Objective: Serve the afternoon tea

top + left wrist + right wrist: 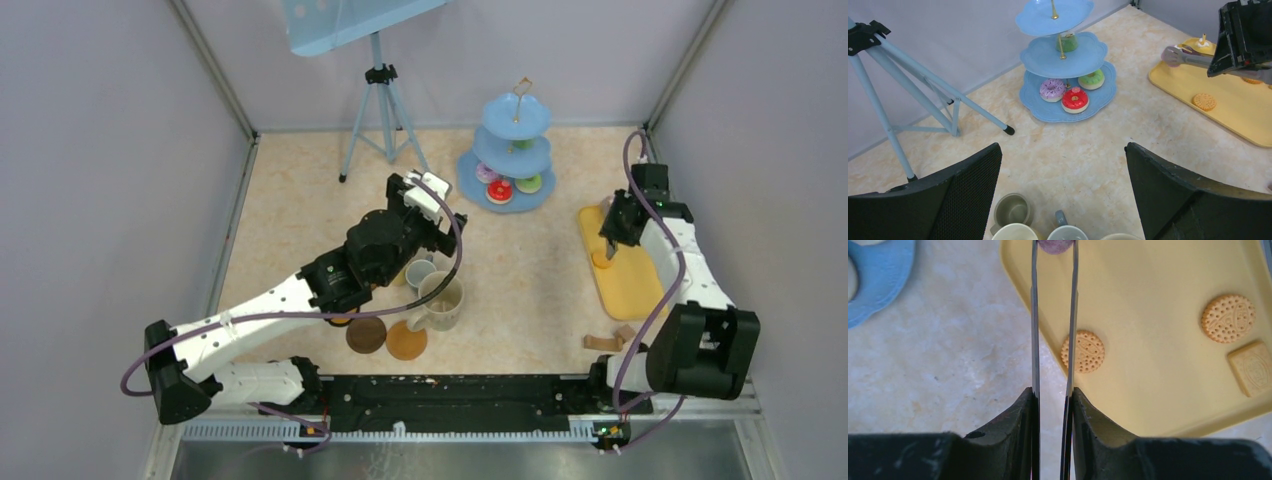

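Right end effector (1052, 405) clamps tongs (1034, 315), tips gripping purplish toy cake (1054, 245); cake stand (878, 275) lies forward-left. Left end effector (1062, 150) wide, empty.

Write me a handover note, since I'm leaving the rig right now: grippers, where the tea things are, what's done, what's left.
Left gripper: open, empty, above the mugs.
Right gripper: shut on the tongs, which pinch a small purple piece over the yellow tray.
Cake stand: three cakes on the bottom tier, one on the middle, top looks bare.
Two coasters lie bare beside the mugs.
Left, likely: move the purple piece to the stand, then the biscuits on the tray; set mugs on coasters.
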`<action>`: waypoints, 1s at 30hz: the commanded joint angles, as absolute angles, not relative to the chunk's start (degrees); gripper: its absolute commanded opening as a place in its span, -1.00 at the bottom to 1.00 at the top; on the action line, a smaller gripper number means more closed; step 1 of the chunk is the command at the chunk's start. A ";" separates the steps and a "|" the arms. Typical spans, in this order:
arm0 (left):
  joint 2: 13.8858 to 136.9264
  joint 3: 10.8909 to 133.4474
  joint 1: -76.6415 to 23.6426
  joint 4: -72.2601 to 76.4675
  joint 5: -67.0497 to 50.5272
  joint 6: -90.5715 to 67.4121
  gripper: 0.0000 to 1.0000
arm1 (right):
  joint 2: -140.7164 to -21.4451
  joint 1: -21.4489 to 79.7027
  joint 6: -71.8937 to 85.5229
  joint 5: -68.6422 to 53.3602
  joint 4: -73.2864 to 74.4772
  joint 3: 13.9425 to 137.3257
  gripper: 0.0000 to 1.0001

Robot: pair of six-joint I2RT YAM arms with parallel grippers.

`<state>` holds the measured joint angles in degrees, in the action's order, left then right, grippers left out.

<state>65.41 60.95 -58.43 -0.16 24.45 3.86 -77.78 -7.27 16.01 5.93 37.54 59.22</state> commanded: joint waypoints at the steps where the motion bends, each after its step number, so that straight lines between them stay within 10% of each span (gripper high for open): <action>1: 64.56 60.00 -59.99 3.26 26.80 5.78 0.97 | -70.29 -4.89 14.88 0.30 35.42 62.06 -0.63; 30: 64.19 59.51 -61.03 4.91 30.21 9.43 0.97 | -84.15 8.44 15.91 -5.98 32.04 79.96 -0.47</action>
